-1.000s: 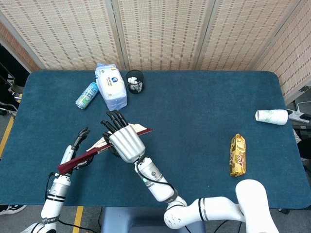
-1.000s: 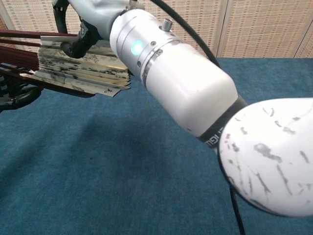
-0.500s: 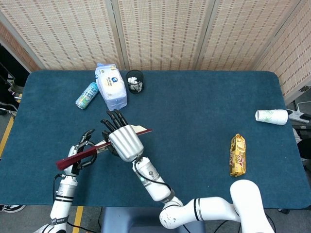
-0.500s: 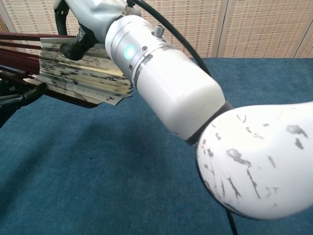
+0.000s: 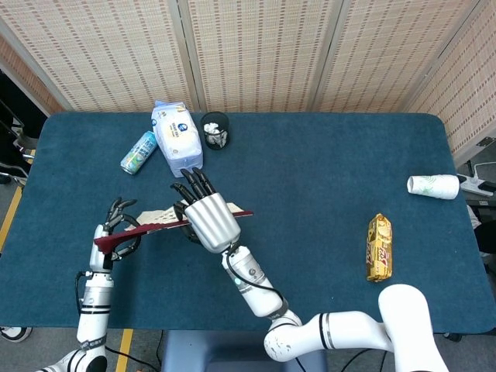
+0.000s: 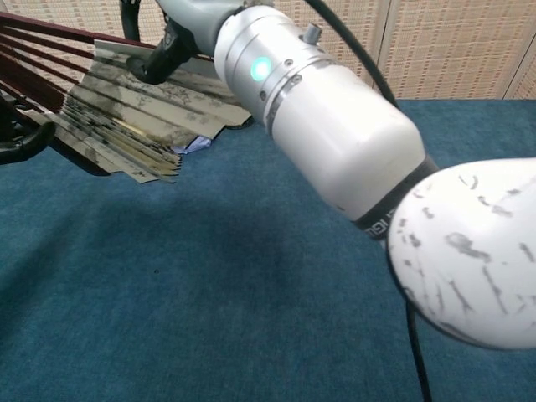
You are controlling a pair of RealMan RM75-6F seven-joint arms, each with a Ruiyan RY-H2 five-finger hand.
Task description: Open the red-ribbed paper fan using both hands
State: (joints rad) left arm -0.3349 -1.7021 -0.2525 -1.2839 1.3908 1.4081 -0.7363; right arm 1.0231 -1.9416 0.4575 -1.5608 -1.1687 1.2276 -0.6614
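Overhead, the paper fan [image 5: 167, 222] hangs between both hands above the blue bench [image 5: 325, 201], part-spread. Left hand [image 5: 115, 229] clamps the red rib ends at the fan's handle end; fingers curled round the ribs. Right hand [image 5: 208, 218] covers the other end, palm down, dark fingers pointing away from the robot; one red rib pokes out just past its far side. Right hand holds the fan, though the overhead view hides the contact under the palm.

Chest view: fan [image 6: 126, 109] shows pleated paper with dark ink marks fanning down from the red ribs, folds bunched, lower edge hanging free above the cloth. Right hand's dark fingers [image 6: 163, 59] press on the top edge of the paper. Left hand [image 6: 21, 138] only a dark sliver at the frame's edge.

Edges and room:
- Beyond the right hand's fingertips: a wipes pack [image 5: 177, 138], a black cup [image 5: 215, 129] just beside it, and a can [image 5: 139, 152] lying on the pack's other side. Near the fan's far edge, not touching.
- Left hand sits close to the bench's left edge.
- Out to the right hand's right, a broad stretch of bare cloth. Well apart, a gold snack packet [image 5: 379, 247], and a white paper cup [image 5: 434, 186] lying on its side at the bench's right edge.
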